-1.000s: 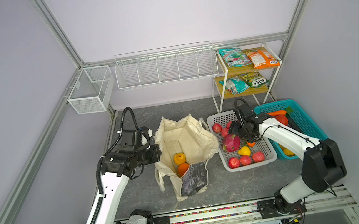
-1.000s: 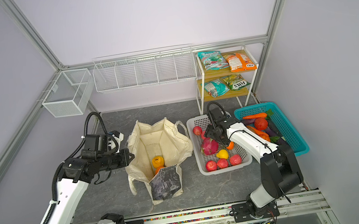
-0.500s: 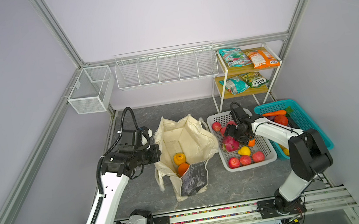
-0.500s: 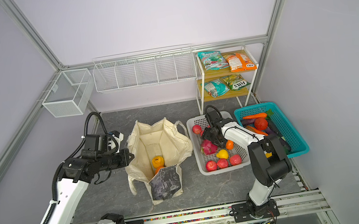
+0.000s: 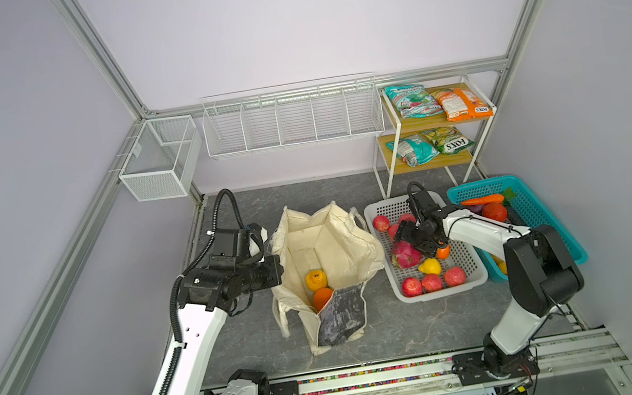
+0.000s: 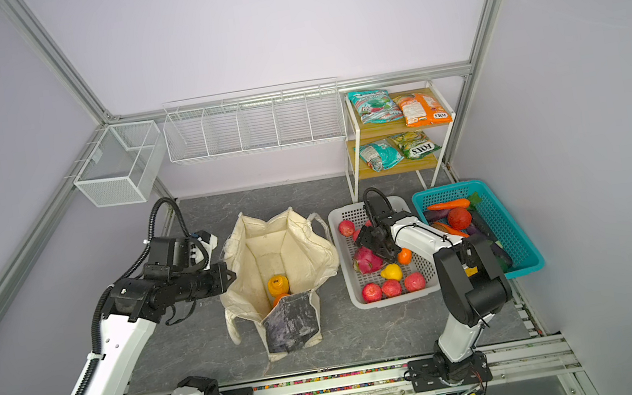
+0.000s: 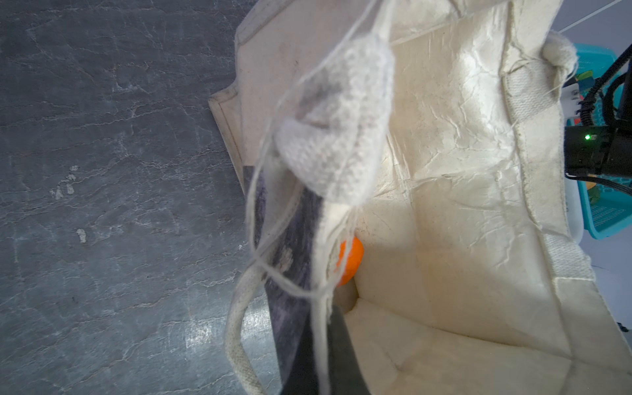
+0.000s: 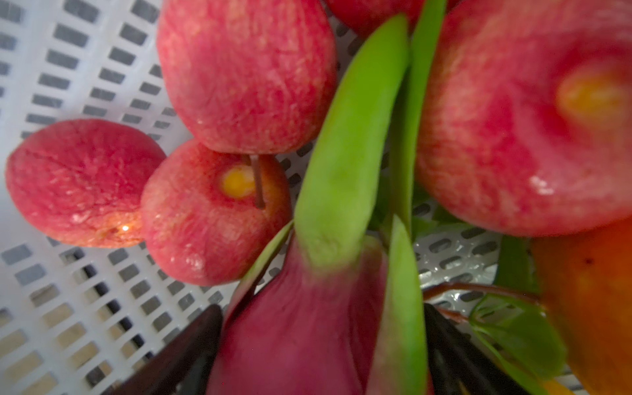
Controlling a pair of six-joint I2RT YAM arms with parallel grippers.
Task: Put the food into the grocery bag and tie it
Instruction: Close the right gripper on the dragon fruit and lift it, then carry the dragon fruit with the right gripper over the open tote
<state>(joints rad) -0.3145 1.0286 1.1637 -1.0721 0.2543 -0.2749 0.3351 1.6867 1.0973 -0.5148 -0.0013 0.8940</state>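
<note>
On the grey marbled counter (image 5: pixel 409 332), the left tool (image 5: pixel 279 273) is clamped tight on the rim of the open grocery bag (image 5: pixel 339 254). The right tool (image 5: pixel 417 246), jaws spread wide, straddles the dragon fruit (image 5: pixel 406 257) lying in the white basket (image 5: pixel 445 293).

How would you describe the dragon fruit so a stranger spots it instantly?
Right of the cream bag sits a white basket. Near its middle lies the dragon fruit: the largest piece, deep pink with green tips, unlike the round red apples.

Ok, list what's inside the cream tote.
Inside the tote, a bumpy yellow-orange fruit and a large orange lie at the bottom. The marbled panel covers part of the orange and whatever lies behind it.
</note>
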